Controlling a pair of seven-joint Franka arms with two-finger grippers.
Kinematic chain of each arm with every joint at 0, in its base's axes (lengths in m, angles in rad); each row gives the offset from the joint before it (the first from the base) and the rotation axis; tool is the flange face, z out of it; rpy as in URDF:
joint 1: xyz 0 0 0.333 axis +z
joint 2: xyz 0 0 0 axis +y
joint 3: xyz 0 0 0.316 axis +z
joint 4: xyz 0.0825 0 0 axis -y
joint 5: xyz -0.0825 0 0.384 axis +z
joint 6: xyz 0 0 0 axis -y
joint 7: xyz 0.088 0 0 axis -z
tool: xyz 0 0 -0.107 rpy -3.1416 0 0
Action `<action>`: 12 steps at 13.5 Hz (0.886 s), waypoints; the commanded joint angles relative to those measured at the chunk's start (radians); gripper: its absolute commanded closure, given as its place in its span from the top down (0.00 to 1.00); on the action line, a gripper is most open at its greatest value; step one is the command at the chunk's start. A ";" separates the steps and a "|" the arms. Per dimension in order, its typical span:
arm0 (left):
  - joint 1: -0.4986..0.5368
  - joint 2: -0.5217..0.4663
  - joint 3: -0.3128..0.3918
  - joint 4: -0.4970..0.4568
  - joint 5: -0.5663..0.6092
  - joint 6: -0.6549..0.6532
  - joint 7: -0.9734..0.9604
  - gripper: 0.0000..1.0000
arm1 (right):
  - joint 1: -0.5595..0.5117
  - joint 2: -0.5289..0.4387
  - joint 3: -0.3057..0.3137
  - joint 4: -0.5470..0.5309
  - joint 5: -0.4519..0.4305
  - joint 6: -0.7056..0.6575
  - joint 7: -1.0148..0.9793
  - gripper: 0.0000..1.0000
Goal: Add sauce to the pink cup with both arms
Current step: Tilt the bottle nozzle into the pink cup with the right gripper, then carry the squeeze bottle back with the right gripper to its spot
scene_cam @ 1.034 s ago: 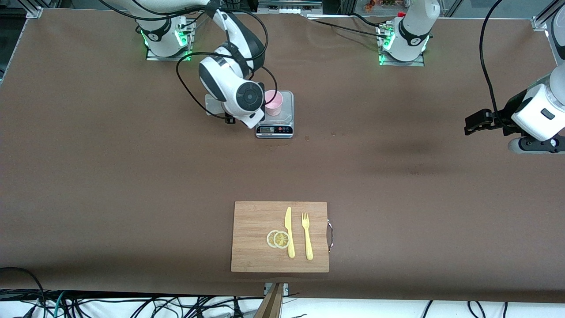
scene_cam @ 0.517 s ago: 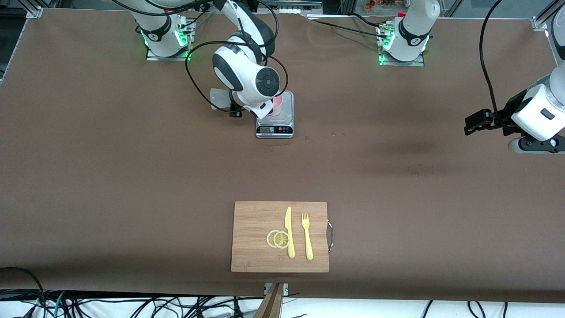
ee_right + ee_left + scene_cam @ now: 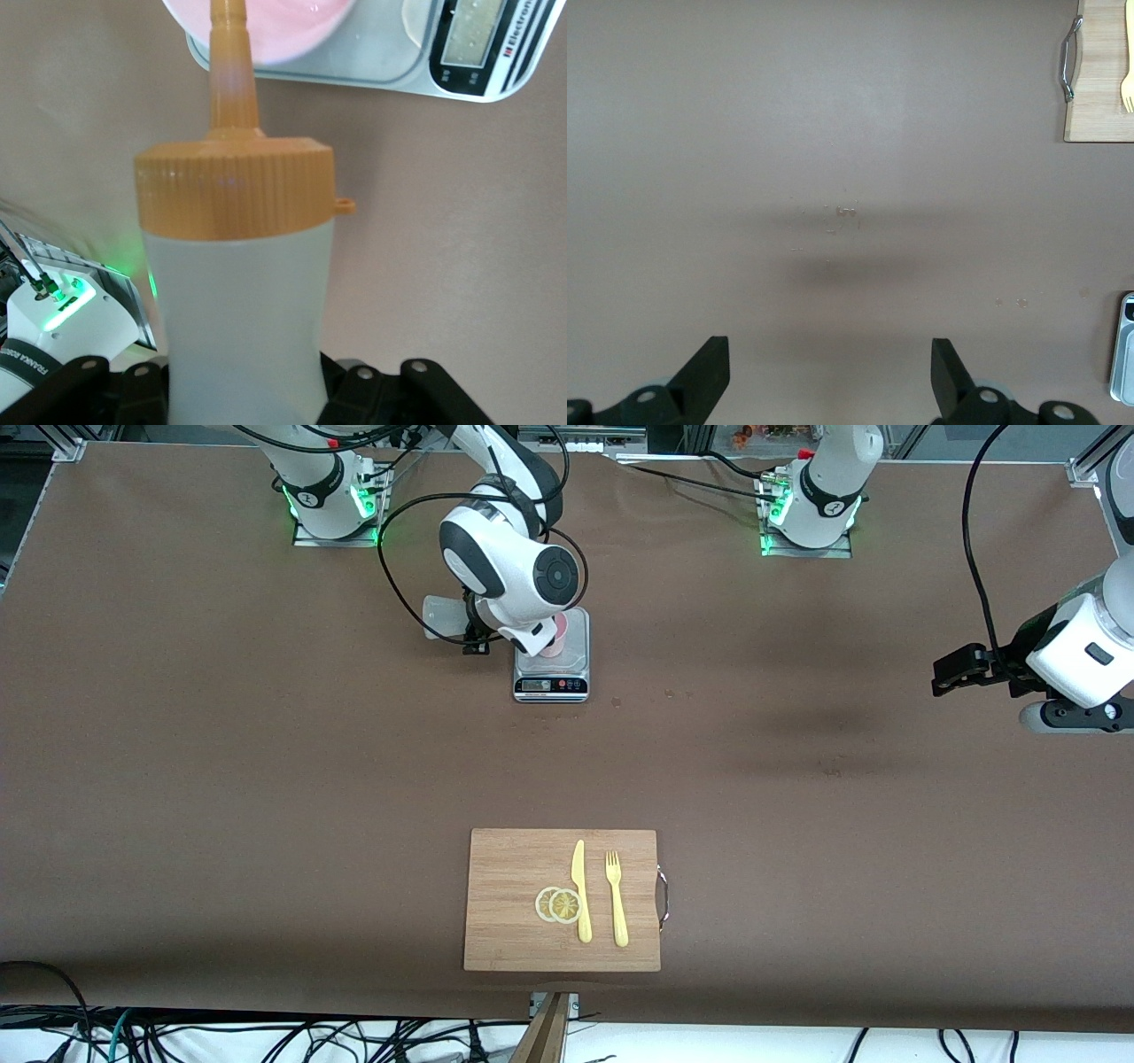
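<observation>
I see the right gripper with jaws closed on the sauce, its nozzle over the pink cup on the scale. The left gripper waits over bare surface, jaws wide apart.

High front camera; wrist cameras, seemingly downward
</observation>
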 commanded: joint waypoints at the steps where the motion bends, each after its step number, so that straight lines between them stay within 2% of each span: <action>1: -0.001 0.011 0.003 0.028 -0.018 -0.021 0.020 1.00 | -0.060 0.000 0.005 0.029 0.056 0.023 -0.079 0.18; 3: -0.001 0.011 0.003 0.028 -0.018 -0.021 0.020 1.00 | -0.094 -0.007 -0.004 0.028 0.125 0.070 -0.146 0.18; 6: -0.001 0.011 0.003 0.028 -0.018 -0.021 0.020 1.00 | -0.147 -0.021 -0.080 0.017 0.290 0.149 -0.314 0.18; 8: -0.004 0.013 0.003 0.028 -0.018 -0.019 0.020 1.00 | -0.238 -0.026 -0.110 0.014 0.425 0.166 -0.481 0.18; 10: -0.007 0.013 0.004 0.028 -0.018 -0.019 0.020 1.00 | -0.331 -0.026 -0.114 0.013 0.519 0.173 -0.592 0.19; 12: -0.007 0.013 0.004 0.028 -0.018 -0.019 0.020 1.00 | -0.465 -0.024 -0.116 -0.004 0.669 0.161 -0.765 0.19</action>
